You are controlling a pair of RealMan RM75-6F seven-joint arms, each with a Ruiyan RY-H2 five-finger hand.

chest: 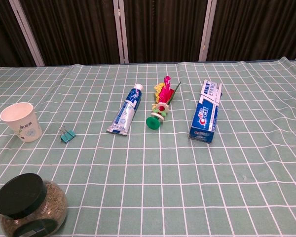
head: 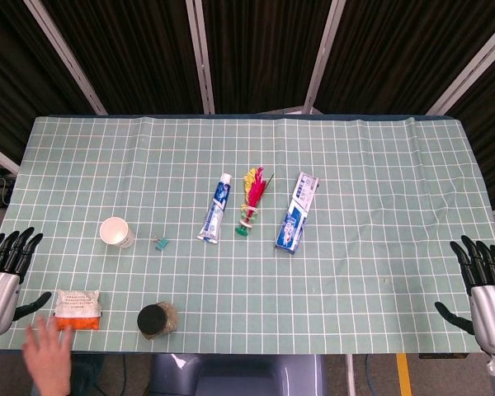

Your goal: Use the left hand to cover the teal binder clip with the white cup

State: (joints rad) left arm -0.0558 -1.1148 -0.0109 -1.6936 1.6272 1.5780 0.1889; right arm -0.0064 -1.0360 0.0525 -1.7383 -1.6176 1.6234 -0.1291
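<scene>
Your left hand (head: 7,272) sits at the table's left edge, about 8 o'clock in the head view, fingers apart and pointing up, holding nothing; your right hand (head: 483,285) mirrors it at the right edge, about 4 o'clock, fingers also spread and empty. Neither hand shows in the chest view. The white paper cup (chest: 21,122) stands upright, mouth up, on the green checked tablecloth (head: 355,165) at roughly 9 o'clock from table centre. The small teal binder clip (chest: 66,134) lies just beside it at the cup's 3 o'clock, near but not touching. Further toward centre: a blue-and-white toothpaste tube (chest: 126,115), a feathered shuttlecock toy with pink and yellow plumes and a green base (chest: 160,106), and a blue toothpaste box (chest: 206,117), lined up side by side, each apart from the next. At 7 o'clock, near the front edge, a round glass jar with a black lid (chest: 29,205) and an orange-and-white snack packet (head: 77,308). A person's bare hand (head: 48,356) shows at the bottom left corner, just below the packet.
</scene>
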